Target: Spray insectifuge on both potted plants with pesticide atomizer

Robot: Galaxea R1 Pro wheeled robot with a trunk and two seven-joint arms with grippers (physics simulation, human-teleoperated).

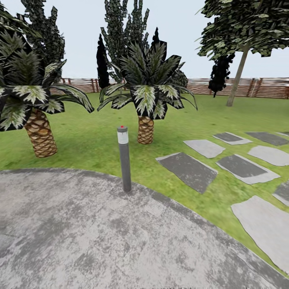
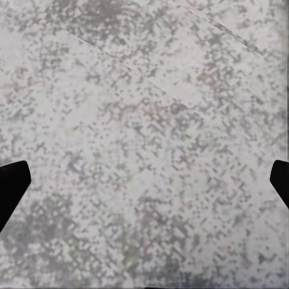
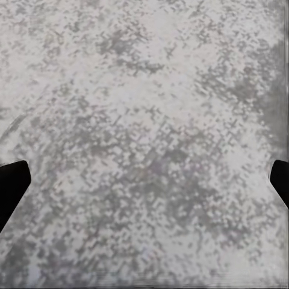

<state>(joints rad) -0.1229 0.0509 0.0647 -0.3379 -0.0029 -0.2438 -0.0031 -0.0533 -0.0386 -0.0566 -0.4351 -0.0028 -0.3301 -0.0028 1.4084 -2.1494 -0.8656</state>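
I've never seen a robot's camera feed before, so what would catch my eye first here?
Probably the two palms with woven-looking trunks on the lawn, and the slim grey bollard lamp standing at the edge of the round paved patio. To the right, grey stepping stones cross the grass toward a wooden fence.

Fenced garden: lawn [image 1: 92,140], stepping stones [image 1: 188,170], paved patio [image 1: 100,241], palms [image 1: 146,96], slat fence [image 1: 241,86].

Flat, even daylight fills the garden under a pale overcast sky [image 1: 80,24]; no direction of light can be told. The bollard [image 1: 124,158] and palms [image 1: 146,96] throw no distinct shadows on the lawn [image 1: 92,144]. No glare. Renders are soft and blocky; far trees look jagged. In both wrist views the paving [image 2: 144,120] is grainy, pixelated.
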